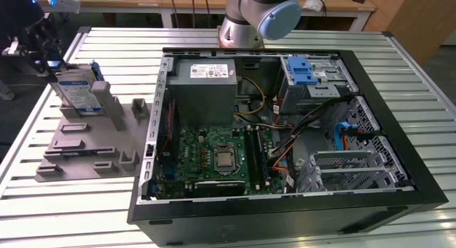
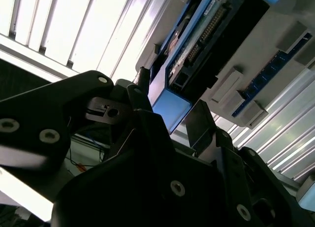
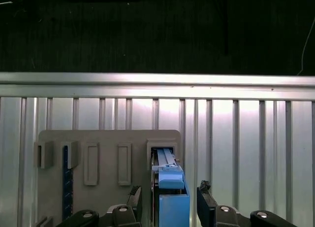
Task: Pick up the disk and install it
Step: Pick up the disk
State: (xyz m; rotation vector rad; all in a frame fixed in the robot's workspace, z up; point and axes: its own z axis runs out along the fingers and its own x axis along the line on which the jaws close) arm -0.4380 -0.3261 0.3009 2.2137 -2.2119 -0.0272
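The disk (image 1: 73,93) stands in the grey holder (image 1: 78,152) — the gripper (image 3: 170,193) straddles it, jaws spread, nothing grasped or installed yet

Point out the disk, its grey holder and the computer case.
Disk (image 1: 77,93): exterior view, its blue-and-white label.
Holder (image 1: 107,131): exterior view, its flat grey base.
Case (image 1: 285,222): exterior view, its black near wall.

disk (image 1: 75,90) bracket smooth plastic, table (image 1: 71,208) likely metal

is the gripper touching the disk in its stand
Apart. In the first wrist view the gripper is open, its fingers either side of the disk, with a gap showing on each side.
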